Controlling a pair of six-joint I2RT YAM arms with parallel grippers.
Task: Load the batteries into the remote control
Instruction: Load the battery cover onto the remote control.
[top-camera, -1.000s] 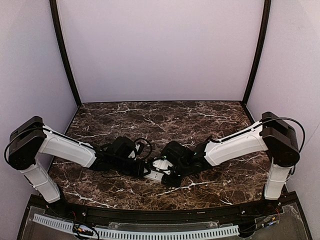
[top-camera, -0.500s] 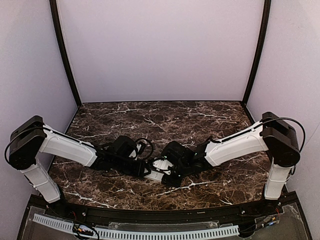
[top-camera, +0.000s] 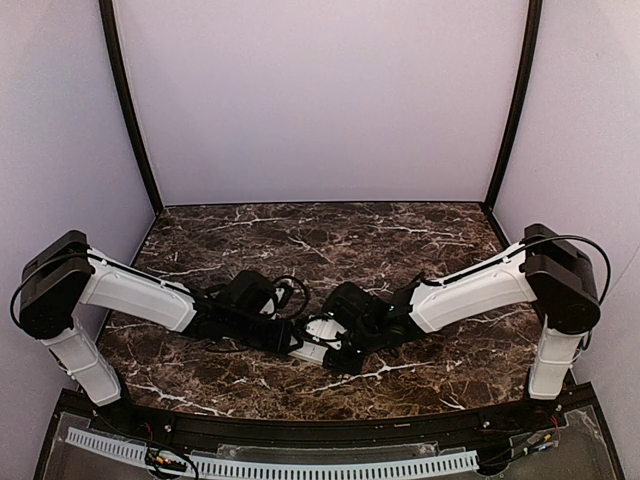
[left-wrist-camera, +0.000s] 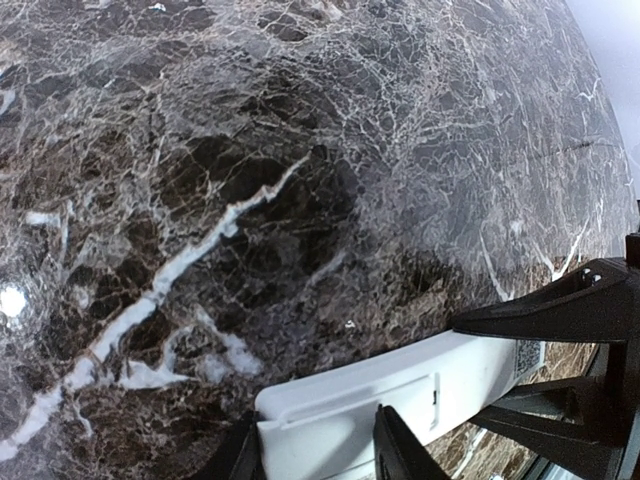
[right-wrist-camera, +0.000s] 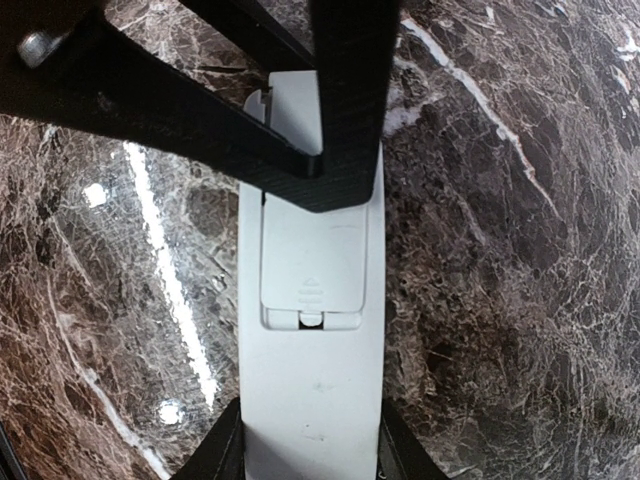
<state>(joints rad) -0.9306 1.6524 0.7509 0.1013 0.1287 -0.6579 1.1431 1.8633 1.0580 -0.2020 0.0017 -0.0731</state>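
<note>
White plastic fills my right hand (right-wrist-camera: 310, 452), closed on the remote control's (right-wrist-camera: 312, 385) near end; my left hand (left-wrist-camera: 320, 452) grips the far end, over the counter (right-wrist-camera: 520, 250). The battery cover (right-wrist-camera: 312, 255) faces up, partly open: next I'd free one hand to slide it off.

The worktop (top-camera: 330, 235) is a dark brown slab with a marble pattern, crossed by white veins (one thick vein runs diagonally in the left wrist view). A few small bright spots of reflected light show on its glossy surface. Pale walls close it in at the back and both sides. The remote control (right-wrist-camera: 312, 400) sits low over it, back face up; whether it touches the slab cannot be told.
</note>
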